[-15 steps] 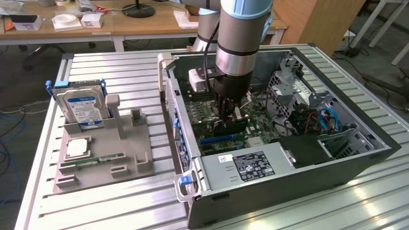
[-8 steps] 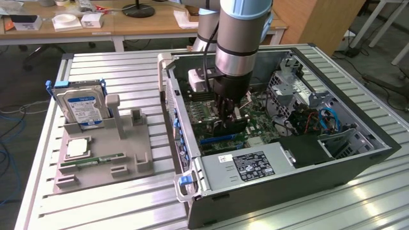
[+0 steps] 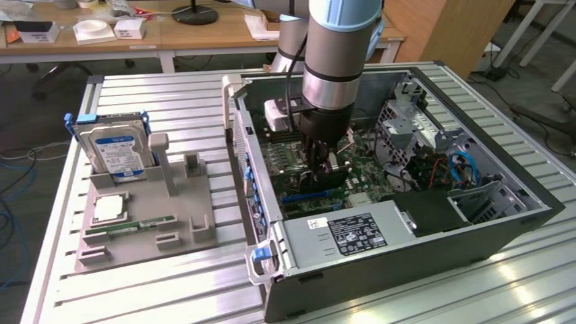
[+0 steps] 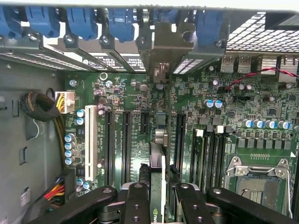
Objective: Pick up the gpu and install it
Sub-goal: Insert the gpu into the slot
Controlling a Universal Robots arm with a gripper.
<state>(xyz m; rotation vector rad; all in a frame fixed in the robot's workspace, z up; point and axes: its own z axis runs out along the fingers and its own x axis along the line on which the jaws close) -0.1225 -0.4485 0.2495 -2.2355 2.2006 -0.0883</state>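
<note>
The gripper [image 4: 156, 198] is closed part-way, its two black fingers [image 4: 137, 201] pressing from either side on the gpu [image 4: 157, 161], which it holds on edge straight above the motherboard [image 4: 126, 93]. In the exterior view the gripper [image 3: 322, 174] reaches down over the middle of the motherboard [image 3: 365, 172], with the gpu [image 3: 320, 185] showing as a dark slab just under the fingertips and close over the board. From the wrist the card is seen nearly edge-on: a thin dark strip with a green edge and a small green-and-white logo between the fingers. Its silvery metal end bracket [image 4: 156, 53] stands at the motherboard's rear edge, among the row of blue slot clips [image 4: 84, 21]. The card runs parallel to the motherboard's long black expansion slots [image 4: 126, 140], with one on each side of it. Whether its lower edge touches the motherboard cannot be told
</note>
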